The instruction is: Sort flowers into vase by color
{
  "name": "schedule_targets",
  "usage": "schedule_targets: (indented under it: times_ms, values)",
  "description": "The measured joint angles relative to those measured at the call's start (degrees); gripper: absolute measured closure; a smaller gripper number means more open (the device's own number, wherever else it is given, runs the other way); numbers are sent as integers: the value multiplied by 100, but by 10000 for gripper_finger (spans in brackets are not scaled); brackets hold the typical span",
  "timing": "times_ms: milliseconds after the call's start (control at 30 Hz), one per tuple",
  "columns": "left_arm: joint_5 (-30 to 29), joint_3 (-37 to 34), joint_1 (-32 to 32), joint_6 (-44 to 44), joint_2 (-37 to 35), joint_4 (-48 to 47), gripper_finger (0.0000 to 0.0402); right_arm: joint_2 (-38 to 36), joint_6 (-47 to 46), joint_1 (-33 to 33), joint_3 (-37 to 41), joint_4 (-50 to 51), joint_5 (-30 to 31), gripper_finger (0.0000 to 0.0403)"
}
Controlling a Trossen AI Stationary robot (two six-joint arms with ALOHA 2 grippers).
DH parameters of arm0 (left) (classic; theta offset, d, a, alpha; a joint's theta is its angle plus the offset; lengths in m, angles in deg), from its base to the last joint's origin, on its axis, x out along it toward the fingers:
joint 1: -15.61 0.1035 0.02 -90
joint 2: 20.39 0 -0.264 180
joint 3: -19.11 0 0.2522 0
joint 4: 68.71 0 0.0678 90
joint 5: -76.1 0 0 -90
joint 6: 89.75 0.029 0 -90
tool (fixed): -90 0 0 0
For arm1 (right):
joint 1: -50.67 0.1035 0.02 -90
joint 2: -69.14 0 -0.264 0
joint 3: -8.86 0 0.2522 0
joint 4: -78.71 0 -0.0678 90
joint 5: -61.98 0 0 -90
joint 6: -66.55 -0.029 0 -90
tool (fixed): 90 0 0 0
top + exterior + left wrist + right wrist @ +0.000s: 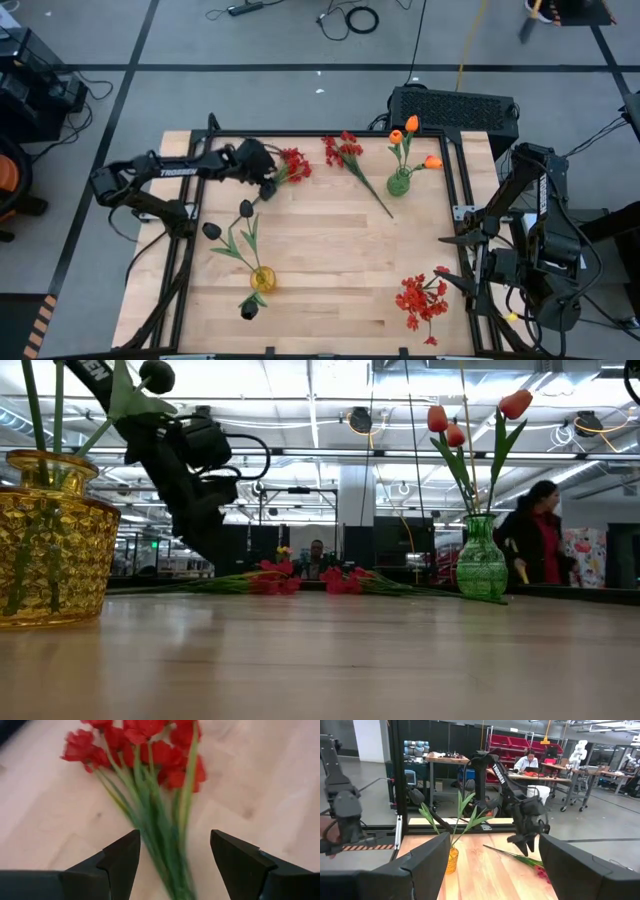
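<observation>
A bunch of red flowers [293, 165] lies flat on the table at the far left, its green stems [160, 835] running back under my left gripper [268, 186]. That gripper [175, 862] is open and slants down, one finger on either side of the stems, touching nothing that shows. A second red flower [345, 150] lies beside it, its long stem on the wood. Orange tulips [410, 130] stand in a green vase [398, 182]. Black tulips [245, 210] stand in a yellow vase [262, 278]. My right gripper [450, 260] waits open at the right edge.
More red flowers [422, 298] are at the near right corner; I cannot tell whether a vase holds them. A black frame [460, 170] rims the table. People [535, 535] sit and walk in the room beyond the far edge. Bare wood lies in the middle [330, 260].
</observation>
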Motion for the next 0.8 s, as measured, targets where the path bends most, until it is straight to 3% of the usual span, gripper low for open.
schedule_targets:
  times_ms: [167, 300, 533, 800]
  values:
    - [-780, -499, -440, -28, 0, 887, 155, 2, 0, -5, 2, 64, 2, 106]
    - [-1329, -663, -539, -36, 0, 959, 155, 4, -2, -60, 4, 70, 2, 106]
    - [-877, -939, -545, -85, 0, 1475, 155, 75, -4, -206, 7, 74, -17, 106]
    - [-871, -983, -441, -43, 187, 1575, 155, 125, -42, -339, 7, 77, -22, 106]
